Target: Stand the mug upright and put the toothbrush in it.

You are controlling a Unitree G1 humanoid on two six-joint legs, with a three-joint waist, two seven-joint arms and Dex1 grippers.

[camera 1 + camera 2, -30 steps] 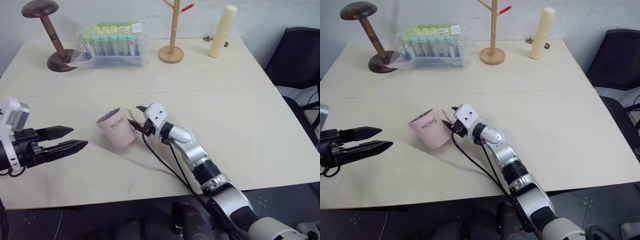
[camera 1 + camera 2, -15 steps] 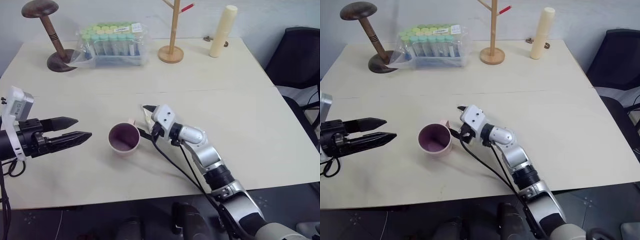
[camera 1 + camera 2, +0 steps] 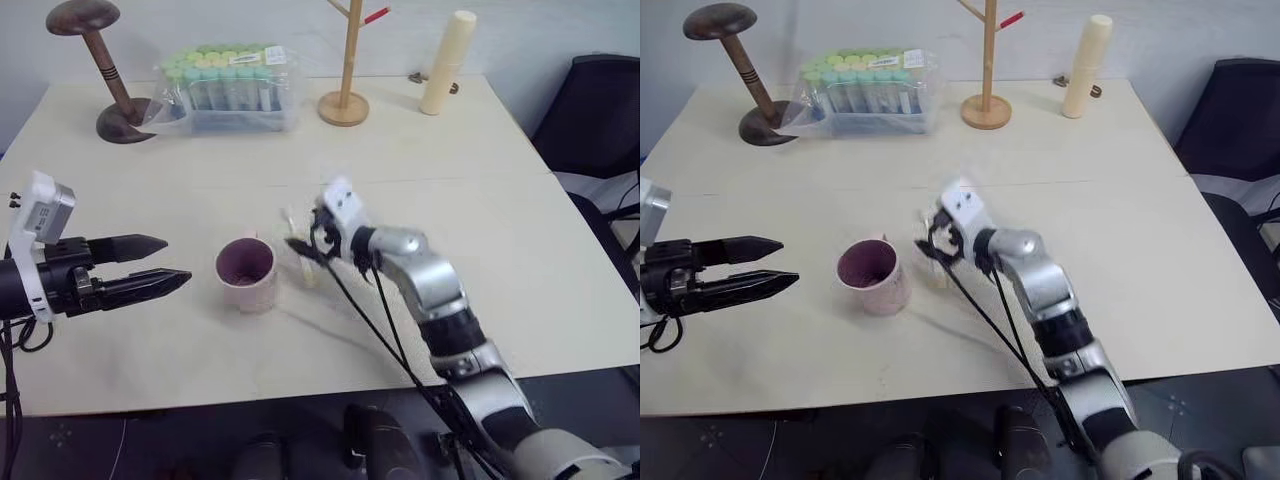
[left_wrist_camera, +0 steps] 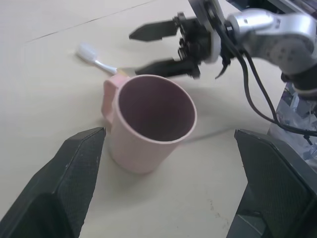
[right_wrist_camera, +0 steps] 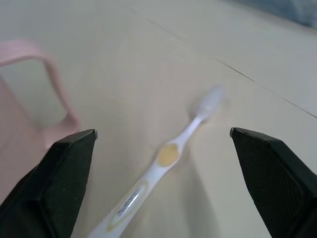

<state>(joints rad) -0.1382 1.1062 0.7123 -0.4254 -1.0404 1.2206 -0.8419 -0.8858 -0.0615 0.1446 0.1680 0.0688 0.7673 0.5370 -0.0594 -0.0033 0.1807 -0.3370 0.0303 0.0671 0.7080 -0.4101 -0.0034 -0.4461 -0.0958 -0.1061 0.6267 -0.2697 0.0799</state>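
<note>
Mug (image 3: pixel 246 274) stands upright on the worktop (image 3: pixel 520 240), so you are on the toothbrush (image 5: pixel 163 161) step: it lies flat just beside the mug's handle side. Your right hand (image 3: pixel 305 228) hovers over it, fingers apart and empty; lower, clamp the handle, then lift and tip it in. Left hand (image 3: pixel 160 262) waits open beside the mug.

A wide cream surface (image 3: pixel 520 240) takes up most of the scene, with a thin seam running left to right across its middle. Behind its far edge stands a pale, plain wall (image 3: pixel 250 20). At the right, beside the surface, is a black office chair (image 3: pixel 590 110). The floor (image 3: pixel 560 400) below the near edge is dark and speckled. The light is soft and even, and the shadows on the cream top are faint.
</note>
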